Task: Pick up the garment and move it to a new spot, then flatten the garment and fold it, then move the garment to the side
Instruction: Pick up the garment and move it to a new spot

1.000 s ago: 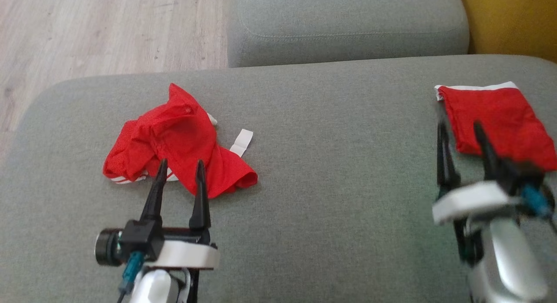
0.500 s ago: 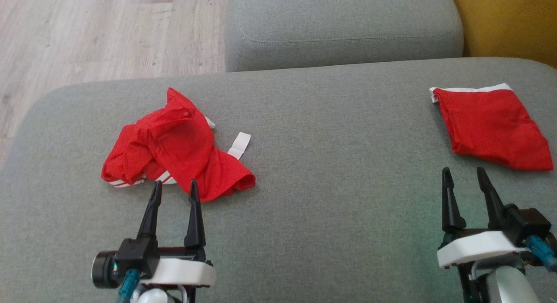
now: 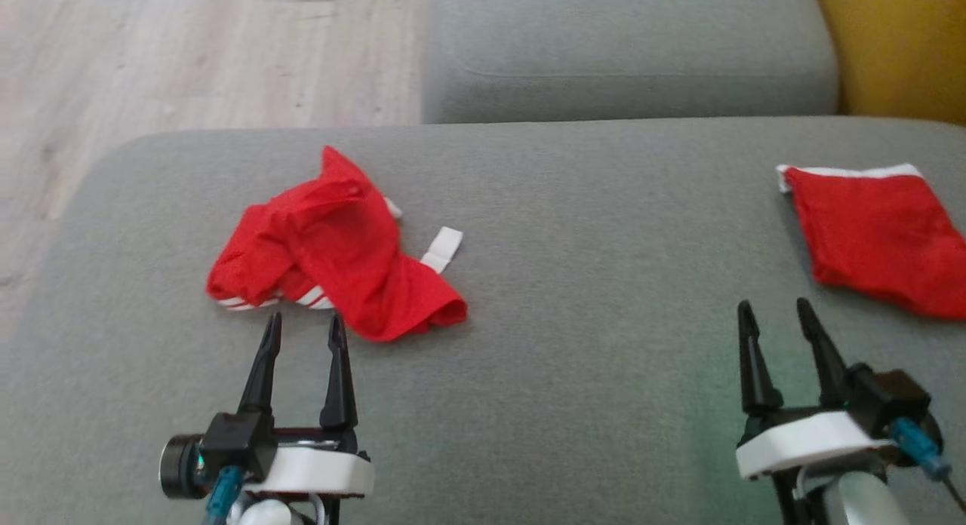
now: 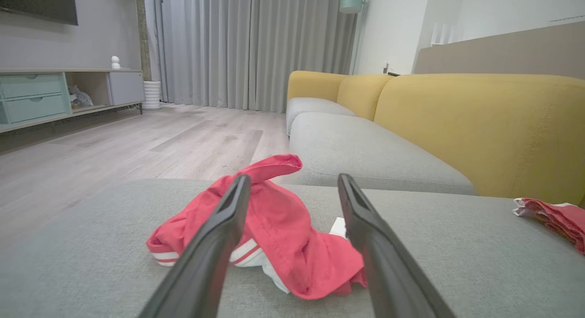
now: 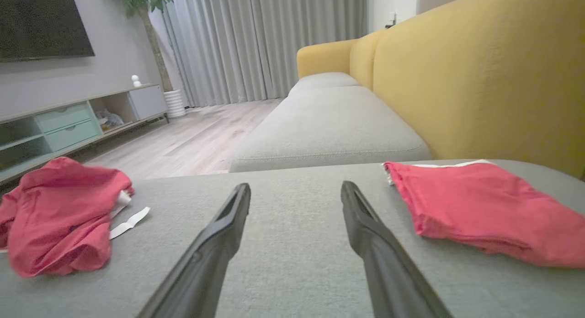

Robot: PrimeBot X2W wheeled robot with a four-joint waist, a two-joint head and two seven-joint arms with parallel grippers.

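the folded red garment [image 3: 875, 231] is cut off by the right edge of the head view. in the left wrist view, parts of the crumpled red garment [image 4: 292, 245] are hidden behind the fingers [image 4: 219, 235] of the left gripper [image 4: 293, 181].

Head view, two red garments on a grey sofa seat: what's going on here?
A two-armed robot works over the grey sofa seat. Its left gripper, open and empty, points at the crumpled red garment, close to its near edge. Its right gripper, also open and empty, sits short of the folded red garment at the right. Nothing is held; the crumpled one is not yet picked up.
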